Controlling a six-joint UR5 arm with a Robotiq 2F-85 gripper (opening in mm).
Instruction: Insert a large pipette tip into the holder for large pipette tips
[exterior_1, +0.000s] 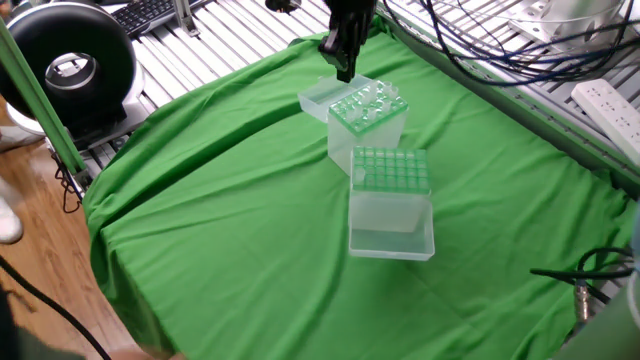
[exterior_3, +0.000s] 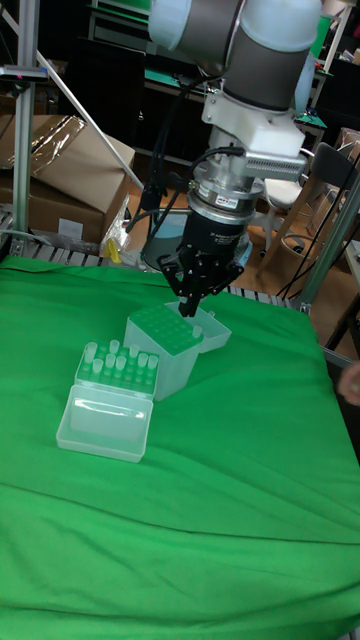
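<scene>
The holder for large pipette tips (exterior_3: 160, 335) is a translucent box with a green grid top. Its clear lid (exterior_3: 212, 330) lies open behind it. In the fixed view this holder (exterior_1: 367, 118) is the nearer of two boxes, and its top shows green. My gripper (exterior_3: 189, 306) hangs high above the boxes. Its fingers are drawn together into a point, and it shows as a dark tip (exterior_1: 344, 70) in the fixed view. I cannot make out the large pipette tip between the fingers.
A second box (exterior_3: 117, 372) holding several upright clear tips touches the holder's front, its lid (exterior_3: 103, 422) open toward the camera; in the fixed view it is the farther box (exterior_1: 390, 175). Green cloth (exterior_1: 220, 220) covers the table. Cables (exterior_1: 480, 45) and a power strip (exterior_1: 605, 105) lie at the back right.
</scene>
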